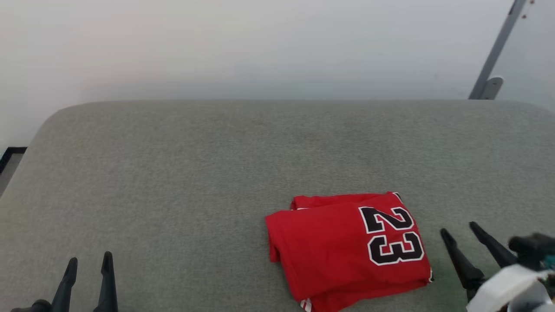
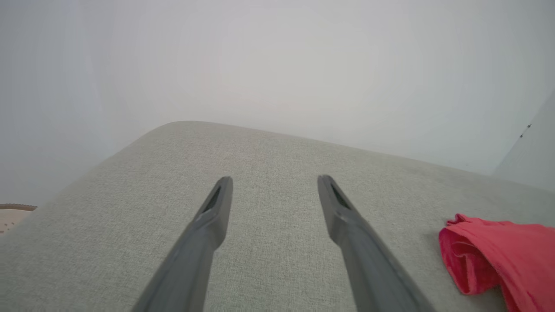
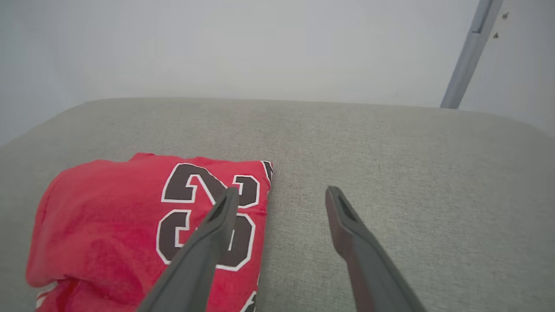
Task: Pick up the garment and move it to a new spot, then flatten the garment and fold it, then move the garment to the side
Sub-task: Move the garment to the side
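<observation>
The garment [image 1: 347,247], a red jersey with a black white-outlined "23", lies folded into a compact rectangle on the grey cushioned surface [image 1: 217,164], right of centre and near the front. My right gripper [image 1: 459,232] stands open just right of it, apart from the cloth. In the right wrist view the garment [image 3: 108,216] lies at the lower left, and that gripper [image 3: 279,195] has its left finger over the cloth's right edge. My left gripper [image 1: 89,262] is open at the lower left, far from the garment. In the left wrist view the left gripper [image 2: 274,184] is over bare fabric, with the garment [image 2: 498,255] at the right edge.
A pale wall rises behind the surface. A grey metal bar [image 1: 494,52] leans at the back right. The surface's rounded left corner [image 1: 56,117] drops to a floor strip [image 1: 8,164].
</observation>
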Robot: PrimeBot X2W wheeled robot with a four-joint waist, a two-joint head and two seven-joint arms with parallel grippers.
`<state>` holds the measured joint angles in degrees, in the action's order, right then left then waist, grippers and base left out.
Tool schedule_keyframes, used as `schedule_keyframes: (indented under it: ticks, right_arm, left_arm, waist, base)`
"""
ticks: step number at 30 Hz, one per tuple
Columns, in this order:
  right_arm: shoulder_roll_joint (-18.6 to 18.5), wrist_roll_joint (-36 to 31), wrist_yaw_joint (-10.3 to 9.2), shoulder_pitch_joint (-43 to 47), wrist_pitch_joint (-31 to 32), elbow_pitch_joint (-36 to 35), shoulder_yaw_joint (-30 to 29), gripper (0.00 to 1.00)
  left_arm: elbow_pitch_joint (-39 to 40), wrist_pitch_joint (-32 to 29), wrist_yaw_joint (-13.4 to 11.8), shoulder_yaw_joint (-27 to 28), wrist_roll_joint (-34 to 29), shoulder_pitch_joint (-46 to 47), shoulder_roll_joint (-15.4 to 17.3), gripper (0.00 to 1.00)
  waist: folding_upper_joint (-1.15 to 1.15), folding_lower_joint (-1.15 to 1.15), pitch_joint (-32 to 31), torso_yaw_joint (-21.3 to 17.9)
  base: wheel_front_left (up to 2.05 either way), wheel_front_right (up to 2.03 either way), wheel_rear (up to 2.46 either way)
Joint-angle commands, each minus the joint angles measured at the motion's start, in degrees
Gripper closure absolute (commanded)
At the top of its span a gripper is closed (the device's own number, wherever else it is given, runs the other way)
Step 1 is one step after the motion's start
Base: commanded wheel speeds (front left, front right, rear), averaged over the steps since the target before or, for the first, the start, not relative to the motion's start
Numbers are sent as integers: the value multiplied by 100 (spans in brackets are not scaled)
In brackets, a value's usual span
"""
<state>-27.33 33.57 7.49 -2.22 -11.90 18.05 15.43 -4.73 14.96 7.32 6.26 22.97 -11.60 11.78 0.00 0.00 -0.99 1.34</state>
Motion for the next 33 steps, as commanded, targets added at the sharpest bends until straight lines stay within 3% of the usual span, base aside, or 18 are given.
schedule_keyframes:
  ticks: [1, 14, 16, 25, 28, 29, 30, 31, 33]
  right_arm:
    - [-113, 225, 0, -166, 211, 12, 189, 0]
    - [-1057, 1655, 0, -1409, 2537, 50, 1471, 0]
    - [-1206, 1920, 0, -1670, 3159, 138, 1677, 0]
    - [-1047, 2479, 0, -2346, 4814, 820, 2142, 0]
    - [-909, 2581, -1, -2417, 5075, 1034, 2195, 0]
    - [-854, 2596, -1, -2460, 5176, 1085, 2245, 5]
    - [-800, 2661, -1, -2506, 5222, 1117, 2265, 58]
    - [-768, 2714, -1, -2546, 5240, 1132, 2263, 100]
    - [-754, 2802, -3, -2649, 5271, 1123, 2258, 100]
  left_arm:
    - [29, 28, 20, -24, -80, 67, 26, 0]
    - [13, 28, 20, -356, -11, 310, 47, 0]
    - [-18, 29, 20, -432, 5, 429, 55, 0]
    - [-108, 29, 20, -651, 61, 756, 57, 0]
    - [-131, 28, 20, -688, 60, 830, 38, 0]
    - [-147, 28, 20, -700, 65, 853, 36, 0]
    - [-165, 28, 20, -718, 69, 889, 31, 0]
    - [-172, 29, 20, -735, 64, 930, 28, 0]
    - [-191, 29, 20, -751, 58, 996, 18, 0]
  waist:
    - [0, 0, 24, 70]
    - [0, 0, 407, 565]
    - [0, 0, 533, 702]
    - [0, 0, 870, 973]
    - [0, 0, 919, 1006]
    - [0, 0, 942, 1018]
    - [0, 0, 966, 1023]
    - [0, 0, 986, 1026]
    - [0, 0, 1025, 1015]
  base:
    - [0, 0, 0]
    - [0, 0, 0]
    - [0, 0, 0]
    - [0, 0, 0]
    - [0, 0, 0]
    - [0, 0, 0]
    - [0, 0, 0]
    - [0, 0, 0]
    - [0, 0, 0]
